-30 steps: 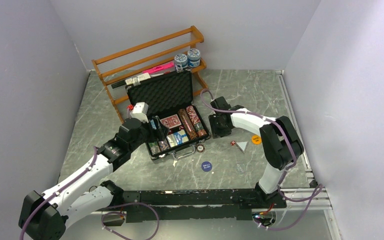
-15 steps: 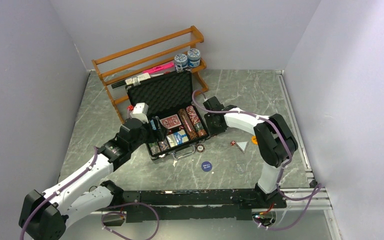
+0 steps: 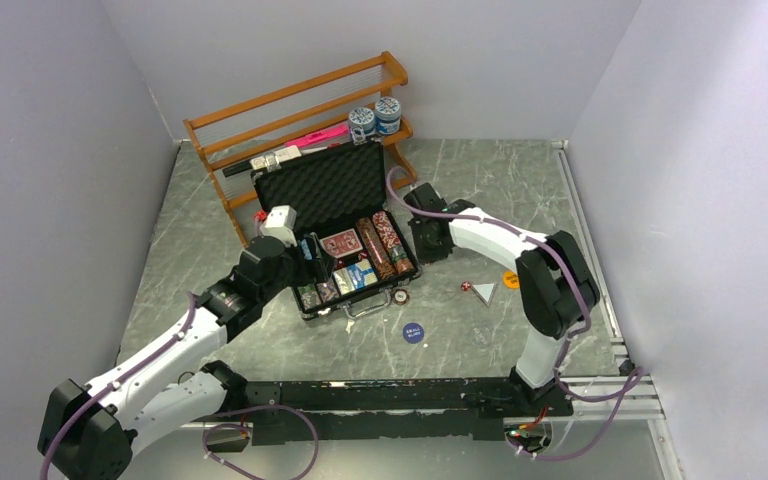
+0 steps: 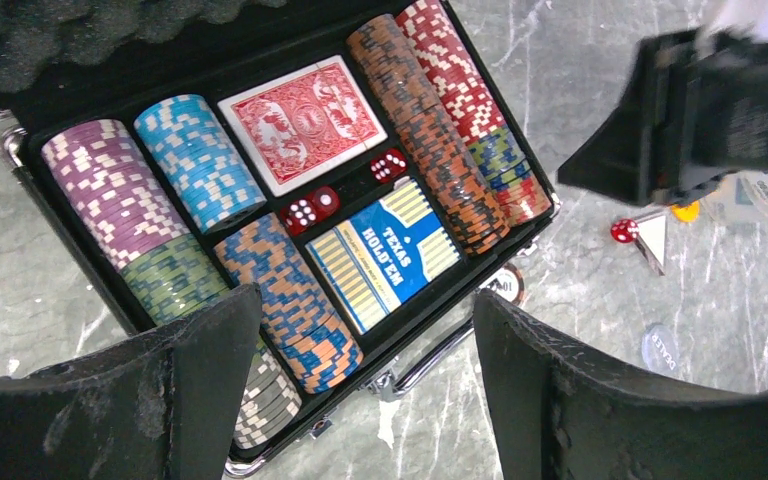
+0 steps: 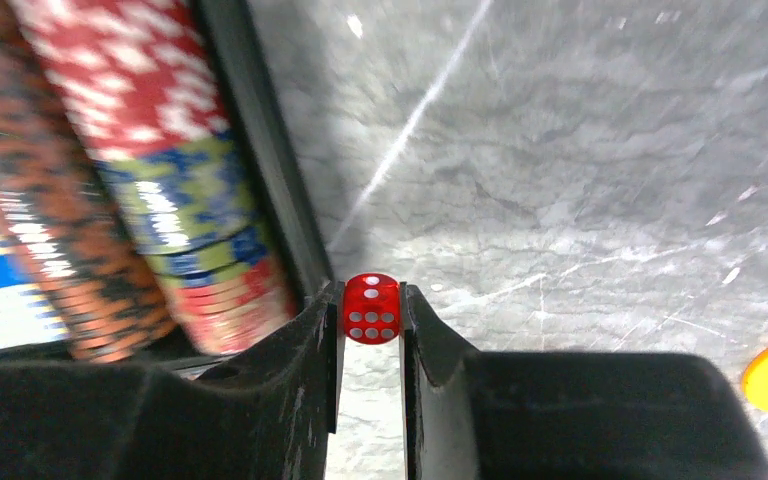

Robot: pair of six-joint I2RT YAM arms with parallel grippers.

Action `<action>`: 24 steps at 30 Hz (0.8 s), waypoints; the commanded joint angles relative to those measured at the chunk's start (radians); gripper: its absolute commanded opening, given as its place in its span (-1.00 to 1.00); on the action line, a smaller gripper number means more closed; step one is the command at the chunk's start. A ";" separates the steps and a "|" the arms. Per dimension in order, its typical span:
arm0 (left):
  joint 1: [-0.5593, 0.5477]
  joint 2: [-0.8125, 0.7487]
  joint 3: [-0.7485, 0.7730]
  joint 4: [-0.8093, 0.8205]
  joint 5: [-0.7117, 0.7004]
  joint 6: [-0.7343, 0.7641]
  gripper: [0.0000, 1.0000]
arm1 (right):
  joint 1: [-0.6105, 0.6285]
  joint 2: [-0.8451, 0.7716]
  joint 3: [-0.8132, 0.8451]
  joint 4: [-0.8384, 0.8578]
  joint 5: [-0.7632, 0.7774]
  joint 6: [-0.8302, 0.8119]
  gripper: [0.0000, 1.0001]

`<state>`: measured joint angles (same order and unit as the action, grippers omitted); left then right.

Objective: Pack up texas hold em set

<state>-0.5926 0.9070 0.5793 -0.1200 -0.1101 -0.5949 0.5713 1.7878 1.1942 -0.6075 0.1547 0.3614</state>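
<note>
Red die (image 5: 371, 308) in right tool (image 5: 370, 300), wrist view only

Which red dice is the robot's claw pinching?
The die in the right claw, showing six dots, at the briefcase edge. Three dice lie inside between the card decks, and another sits loose on the table by the white triangle.

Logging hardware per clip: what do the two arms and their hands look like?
The left arm and right arm have white shells, black joints and purple cables looped alongside. The left hand and right hand are black, each with two broad wedge-shaped fingers, matte and scuffed. No markings are visible.
</note>
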 commanded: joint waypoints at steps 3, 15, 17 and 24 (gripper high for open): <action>-0.004 -0.054 0.041 -0.045 -0.115 -0.018 0.64 | 0.053 -0.118 0.164 -0.012 -0.028 0.089 -0.55; -0.004 -0.144 0.035 -0.112 -0.213 -0.053 0.68 | 0.228 0.129 0.440 -0.022 -0.097 0.130 -0.53; -0.004 -0.145 0.036 -0.119 -0.210 -0.055 0.68 | 0.244 0.179 0.485 -0.040 -0.098 0.122 -0.53; -0.003 -0.156 0.034 -0.130 -0.203 -0.054 0.69 | 0.265 0.297 0.559 -0.063 -0.125 0.097 -0.53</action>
<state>-0.5926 0.7662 0.5793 -0.2543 -0.2977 -0.6403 0.8318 2.0628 1.6863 -0.6491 0.0444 0.4732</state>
